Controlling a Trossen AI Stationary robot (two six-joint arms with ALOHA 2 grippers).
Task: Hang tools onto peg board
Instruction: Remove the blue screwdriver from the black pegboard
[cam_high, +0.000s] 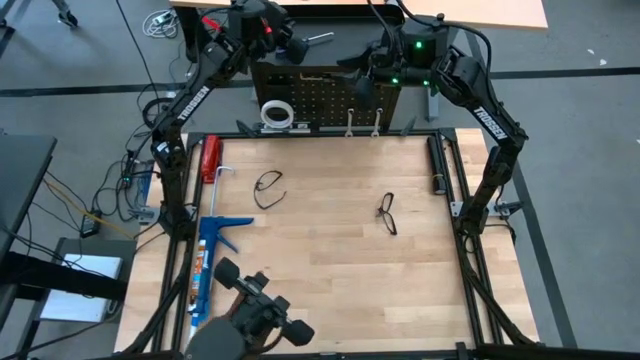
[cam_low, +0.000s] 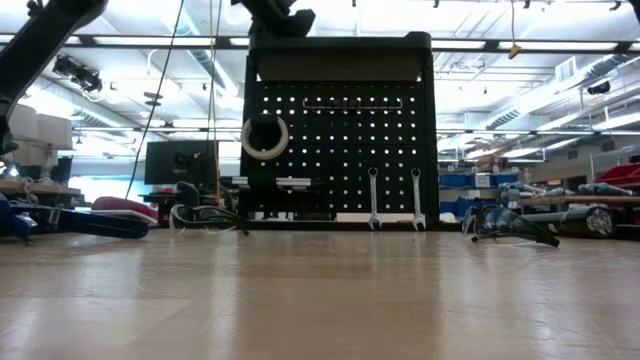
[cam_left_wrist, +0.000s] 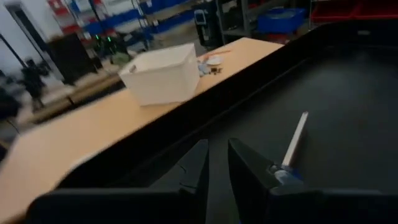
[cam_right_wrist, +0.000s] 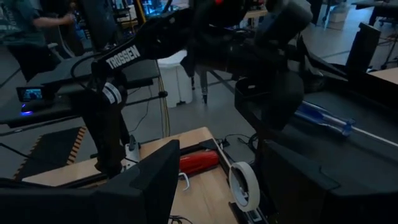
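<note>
The black peg board (cam_high: 320, 95) (cam_low: 340, 150) stands at the table's far edge. A white tape roll (cam_high: 276, 113) (cam_low: 264, 137) and two silver wrenches (cam_low: 373, 198) (cam_low: 417, 198) hang on it. Two safety glasses (cam_high: 268, 187) (cam_high: 388, 212) lie on the tabletop. The blue-handled screwdriver (cam_left_wrist: 293, 143) (cam_right_wrist: 320, 117) lies on a black surface behind the board. My left gripper (cam_high: 297, 45) (cam_left_wrist: 217, 162) is low beside its handle, its fingers a narrow gap apart. My right gripper (cam_high: 364, 88) (cam_right_wrist: 214, 186) is half open and empty above the board's right half. My left gripper stands with the outer side of one finger (cam_left_wrist: 252, 177) next to the screwdriver's blue handle (cam_left_wrist: 285, 178). Nothing shows between the fingers. I cannot tell whether the finger touches the handle. The screwdriver lies flat, its shaft (cam_left_wrist: 297, 134) pointing away from the gripper.
A blue caulking gun (cam_high: 212, 245) and a red-handled tool (cam_high: 210, 158) lie along the table's left edge. A wooden table with a white box (cam_left_wrist: 161, 74) stands beyond the black surface. A person (cam_right_wrist: 37, 25) stands in the room to the left.
</note>
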